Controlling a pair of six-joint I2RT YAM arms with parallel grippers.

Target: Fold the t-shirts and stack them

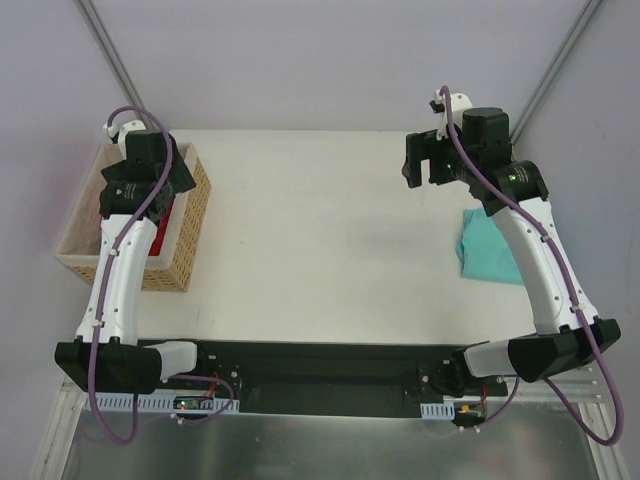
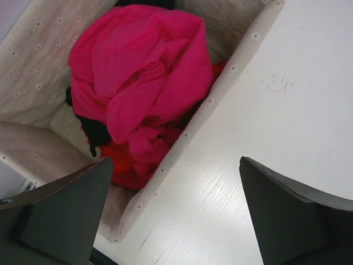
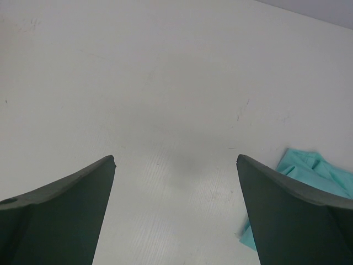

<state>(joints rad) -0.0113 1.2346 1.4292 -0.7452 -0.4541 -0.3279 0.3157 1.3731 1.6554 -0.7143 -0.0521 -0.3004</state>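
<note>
A crumpled magenta-pink t-shirt fills the lined wicker basket at the table's left edge. My left gripper hangs above the basket's right wall, open and holding nothing. A teal t-shirt lies folded near the table's right edge, and one corner of it shows in the right wrist view. My right gripper hovers over the far right part of the table, beyond the teal shirt. It is open, with only bare tabletop between its fingers.
Under the pink shirt in the basket lie a black garment and some red cloth. The white table runs between the basket and the teal shirt. Grey walls with slanted metal poles stand behind it.
</note>
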